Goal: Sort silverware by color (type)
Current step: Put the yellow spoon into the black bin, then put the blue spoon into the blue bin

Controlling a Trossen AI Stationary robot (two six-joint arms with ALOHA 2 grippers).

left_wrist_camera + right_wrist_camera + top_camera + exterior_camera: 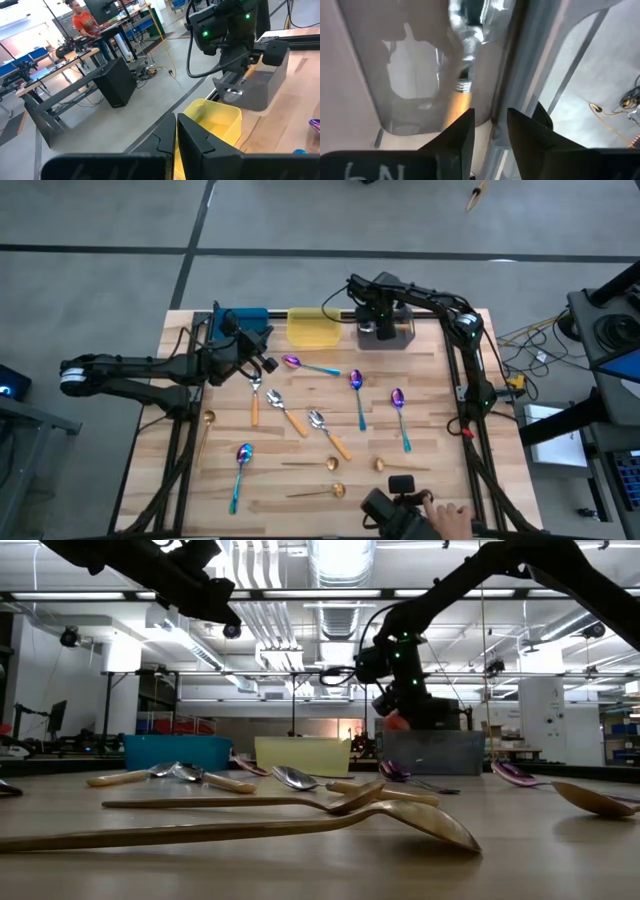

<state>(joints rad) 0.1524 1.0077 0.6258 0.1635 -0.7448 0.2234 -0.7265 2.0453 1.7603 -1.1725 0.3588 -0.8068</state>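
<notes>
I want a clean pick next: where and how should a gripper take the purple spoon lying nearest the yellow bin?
Grip the purple spoon at the middle of its thin teal handle, coming straight down from above with the fingers across the shaft. It lies flat on the table, bowl toward the left gripper, with bare wood on both sides of the handle.

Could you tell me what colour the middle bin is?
Yellow; the middle plastic bin shows best in the high view.

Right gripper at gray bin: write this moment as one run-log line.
right gripper: open over gray plastic bin | orange-handled silver spoon: in bin | left gripper: shut, near blue bin
</notes>
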